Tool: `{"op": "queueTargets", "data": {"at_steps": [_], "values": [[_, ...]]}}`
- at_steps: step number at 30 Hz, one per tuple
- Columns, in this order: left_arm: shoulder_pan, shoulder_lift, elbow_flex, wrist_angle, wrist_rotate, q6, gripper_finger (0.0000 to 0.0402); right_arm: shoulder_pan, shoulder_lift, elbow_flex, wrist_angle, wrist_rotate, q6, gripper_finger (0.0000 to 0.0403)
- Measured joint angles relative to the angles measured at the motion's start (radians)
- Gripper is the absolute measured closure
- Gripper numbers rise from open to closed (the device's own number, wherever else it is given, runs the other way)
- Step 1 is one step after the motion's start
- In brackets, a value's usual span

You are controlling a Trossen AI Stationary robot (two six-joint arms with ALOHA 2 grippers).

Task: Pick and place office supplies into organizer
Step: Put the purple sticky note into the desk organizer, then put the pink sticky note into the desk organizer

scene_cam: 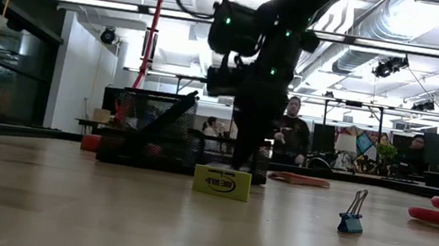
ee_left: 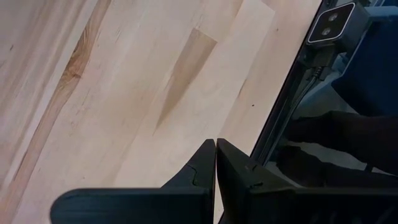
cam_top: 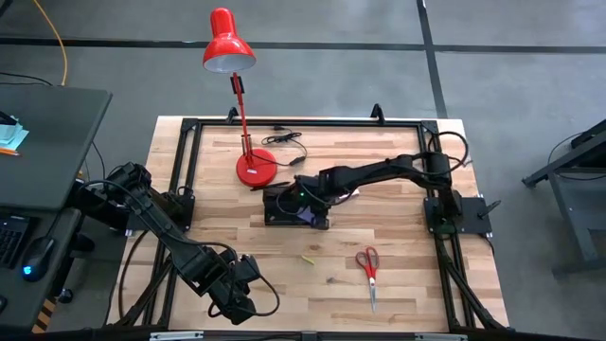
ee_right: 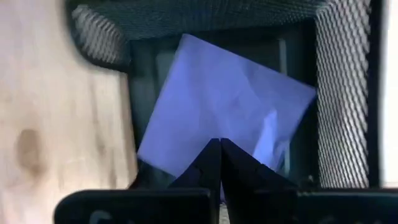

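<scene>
From above, the bench (cam_top: 379,237) carries one black mesh organizer (cam_top: 295,206) at its middle, near the round base of one red lamp (cam_top: 248,142). The right claw (cam_top: 301,201) hangs over the organizer, where a purple patch shows. One pair of red-handled scissors (cam_top: 369,273) lies well apart toward the front, its long axis running front to back, handles toward the organizer, blades toward the front edge. One small yellow item (cam_top: 308,258) lies between organizer and scissors. The left claw (cam_top: 237,301) waits at the front left corner.

Level with the bench, the low view adds what the top view hides: one blue binder clip (scene_cam: 351,213) standing upright, one yellow note pad (scene_cam: 223,183) in front of the organizer, and people in the room behind.

Past the left wrist, the left claw's fingers (ee_left: 199,177) press together with nothing between them, over bare wood beside the frame rail.

Past the right wrist, one purple note pad (ee_right: 224,106) lies inside a mesh compartment, turned corner-on to its walls. The right claw's tips meet at the pad's near edge; whether they pinch it cannot be told.
</scene>
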Motion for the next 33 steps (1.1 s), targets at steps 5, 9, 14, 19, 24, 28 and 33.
{"op": "queueTargets", "data": {"at_steps": [5,9,14,19,24,28,33], "values": [[0.000,0.000,0.000,-0.001,0.000,0.000,0.0401,0.005,0.003,-0.001,0.003,0.039,-0.010,0.0403],[0.000,0.000,0.000,-0.001,0.000,0.000,0.0401,0.002,0.003,-0.001,0.003,0.067,-0.017,0.0403],[0.000,0.000,0.000,-0.001,0.000,0.000,0.0401,-0.008,0.003,0.004,0.035,0.081,-0.019,0.0403],[0.000,0.000,0.000,-0.002,0.000,0.007,0.0401,-0.005,-0.024,0.105,-0.038,0.137,-0.026,0.0393],[0.000,0.000,0.000,-0.001,0.000,0.024,0.0401,0.000,-0.077,0.224,-0.233,0.161,-0.041,0.0378],[0.000,0.000,0.000,-0.002,-0.024,0.025,0.0401,-0.011,-0.109,0.225,-0.387,0.243,-0.004,0.0364],[0.000,-0.022,0.000,-0.012,-0.088,0.023,0.0401,-0.049,-0.167,0.189,-0.424,0.290,0.020,0.0328]]}}
